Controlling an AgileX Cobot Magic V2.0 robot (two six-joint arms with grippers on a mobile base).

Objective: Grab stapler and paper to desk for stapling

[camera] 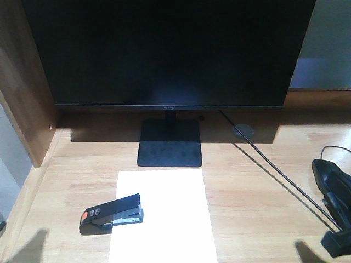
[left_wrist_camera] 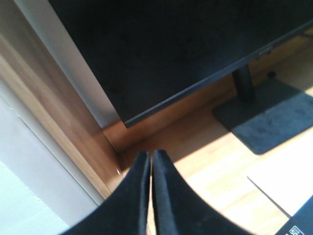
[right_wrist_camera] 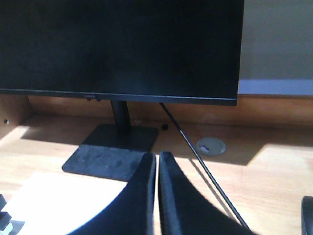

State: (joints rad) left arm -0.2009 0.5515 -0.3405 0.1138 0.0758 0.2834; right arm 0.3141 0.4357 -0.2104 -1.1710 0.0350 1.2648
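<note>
The left gripper (left_wrist_camera: 150, 169) fills the lower centre, its two black jaws pressed nearly together above the pale wood-grain table (left_wrist_camera: 220, 169). Behind stands the large black monitor (left_wrist_camera: 186, 54) on its flat dark base (left_wrist_camera: 274, 120). A white paper sheet (left_wrist_camera: 288, 183) lies at lower right.

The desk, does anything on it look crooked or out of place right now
Little stands out. The stapler lies skewed across the left edge of the paper, half on the sheet, half on the desk. The paper sits fairly square before the monitor stand.
</note>
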